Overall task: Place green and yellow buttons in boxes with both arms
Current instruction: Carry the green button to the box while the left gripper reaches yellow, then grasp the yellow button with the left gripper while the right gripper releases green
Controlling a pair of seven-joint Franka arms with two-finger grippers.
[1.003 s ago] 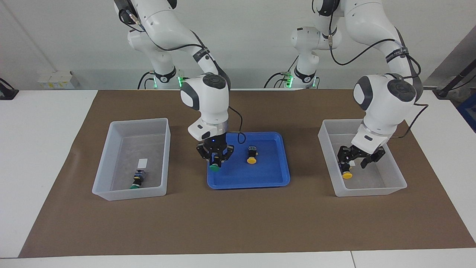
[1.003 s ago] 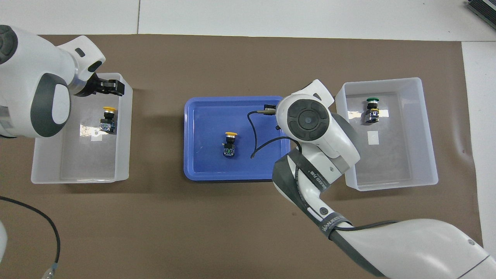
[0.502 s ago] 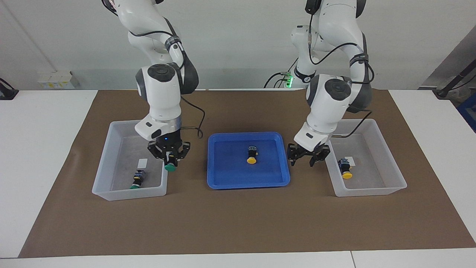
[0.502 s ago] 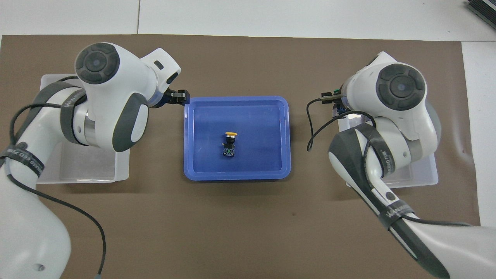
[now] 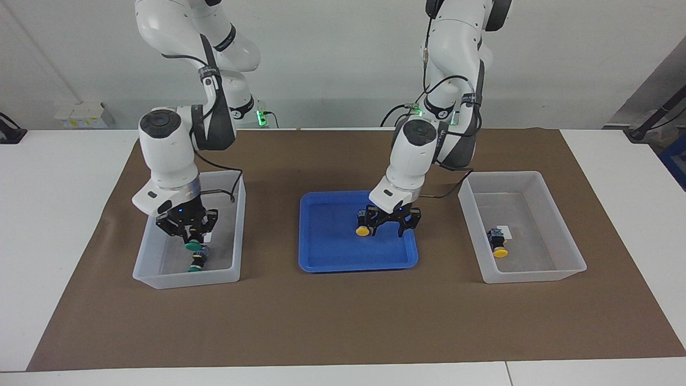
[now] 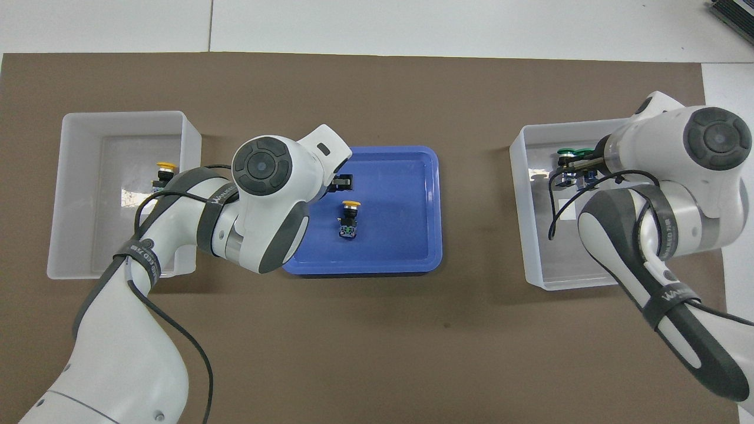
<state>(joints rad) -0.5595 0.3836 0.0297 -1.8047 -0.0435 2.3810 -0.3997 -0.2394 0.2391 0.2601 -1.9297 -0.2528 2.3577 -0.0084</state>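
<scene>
Right pincer (image 5: pixel 188 239), clamped on a green-capped push-button (image 5: pixel 192 246), has swung over its translucent plastic bin (image 5: pixel 237 236); left pincer (image 5: pixel 390 227), jaws spread, now drops onto the yellow-capped button (image 5: pixel 363 229) in the blue tray (image 5: pixel 327 264). Last pair going.

Robotics lab, bench setup. Two white jointed arms (image 5: pixel 171 139) w/ dark grey joint covers, bases fixed at 12 o'clock edge of a white tabletop (image 5: pixel 59 182), green status LEDs (image 5: pixel 261 116) lit at the bases, cables running along the arms. Brown paper mat (image 5: pixel 343 316) covers the work area. Laid out in a row on it: translucent plastic bin (image 5: pixel 144 252) at 9 o'clock, blue tray (image 5: pixel 332 252) at centre, second bin (image 5: pixel 563 225) at 3 o'clock. Plain white wall (image 5: pixel 332 59) at 12, no furniture or household items; small white boxes (image 5: pixel 83 115) at 10 o'clock by the wall.
</scene>
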